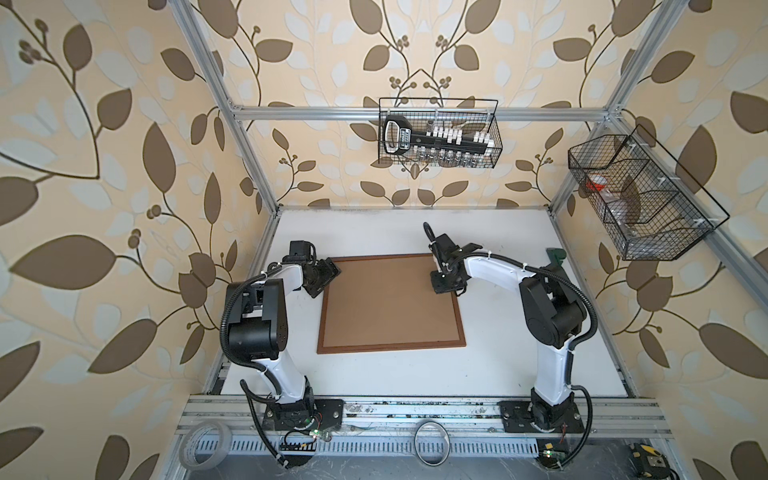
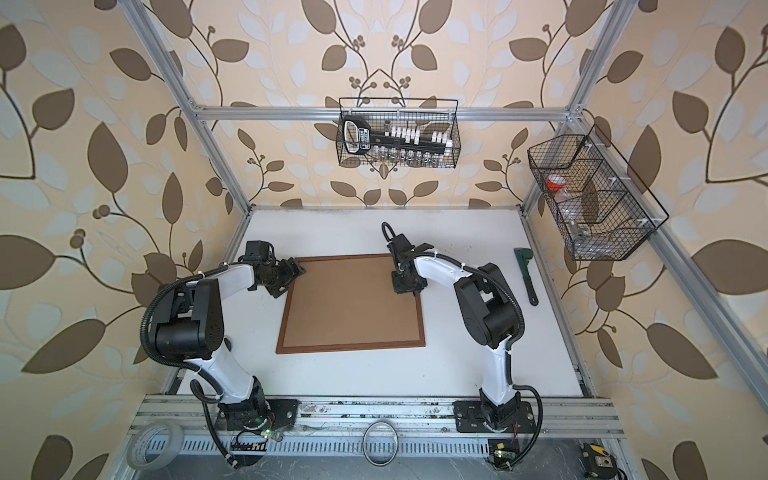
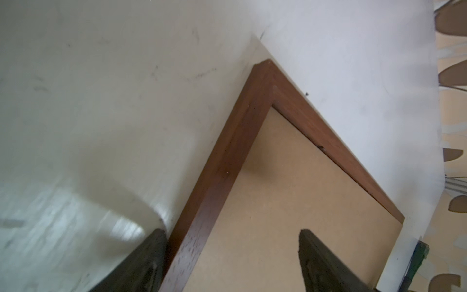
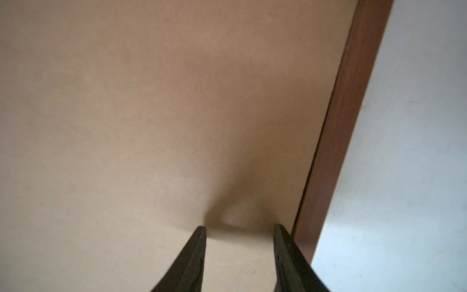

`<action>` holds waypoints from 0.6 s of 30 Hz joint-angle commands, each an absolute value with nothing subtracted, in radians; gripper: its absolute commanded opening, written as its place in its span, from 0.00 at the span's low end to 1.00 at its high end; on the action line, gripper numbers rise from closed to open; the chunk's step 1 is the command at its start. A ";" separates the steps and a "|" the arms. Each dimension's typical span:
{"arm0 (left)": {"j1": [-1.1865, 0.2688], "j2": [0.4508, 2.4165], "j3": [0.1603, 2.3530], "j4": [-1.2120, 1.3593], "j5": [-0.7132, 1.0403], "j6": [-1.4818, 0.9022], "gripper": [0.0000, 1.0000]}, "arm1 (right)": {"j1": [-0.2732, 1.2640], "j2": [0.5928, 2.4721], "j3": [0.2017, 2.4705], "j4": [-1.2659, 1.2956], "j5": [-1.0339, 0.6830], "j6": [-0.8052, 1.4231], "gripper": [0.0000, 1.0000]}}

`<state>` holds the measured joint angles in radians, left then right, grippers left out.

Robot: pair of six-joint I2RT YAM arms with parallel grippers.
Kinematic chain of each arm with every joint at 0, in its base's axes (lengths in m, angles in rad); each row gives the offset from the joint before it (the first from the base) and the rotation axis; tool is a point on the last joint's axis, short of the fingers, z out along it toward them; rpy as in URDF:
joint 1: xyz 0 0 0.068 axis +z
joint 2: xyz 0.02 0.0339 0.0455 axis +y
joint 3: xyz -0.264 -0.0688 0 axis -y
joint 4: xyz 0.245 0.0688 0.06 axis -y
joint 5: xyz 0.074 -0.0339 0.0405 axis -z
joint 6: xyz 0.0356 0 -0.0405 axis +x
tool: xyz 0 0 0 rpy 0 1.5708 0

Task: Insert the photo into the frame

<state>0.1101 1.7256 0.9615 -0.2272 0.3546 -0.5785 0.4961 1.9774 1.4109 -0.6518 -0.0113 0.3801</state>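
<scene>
1. Reaching to the 10 o'clock corner of the frame [image 1: 390,348], the left gripper [image 1: 321,277] is holding its jaws wide apart and clamping nothing. In the left wrist view one finger [image 3: 146,263] is standing over the table [image 1: 498,332] outside the left rail. The other finger [image 3: 318,263] is standing over the backing board [image 1: 386,303]. Whether either tip is touching cannot be told.
2. The frame is lying flat at the centre of the white table in both top views. Its reddish-brown border is showing on all four sides.
3. The plain brown backing board is sitting inside the border and filling the whole opening.
4. The right gripper [image 1: 446,286] is pointing down over the board near the frame's 1 o'clock corner, just inside the right rail. Its jaws are standing apart, with only bare board showing between them in the right wrist view. Contact with the board cannot be confirmed.
5. A dark green wrench [image 2: 525,274] is lying at the table's 2 o'clock edge, well apart from the frame.
</scene>
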 commanded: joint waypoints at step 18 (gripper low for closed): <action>0.178 1.764 0.951 -0.308 0.448 -0.653 0.93 | 0.383 2.085 1.563 -0.620 -0.087 0.446 0.55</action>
<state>0.1780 1.7191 0.9615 -0.2665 0.4397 -0.6380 0.3840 2.0518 1.5356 -0.5838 -0.1009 0.4671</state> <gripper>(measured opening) 0.928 0.546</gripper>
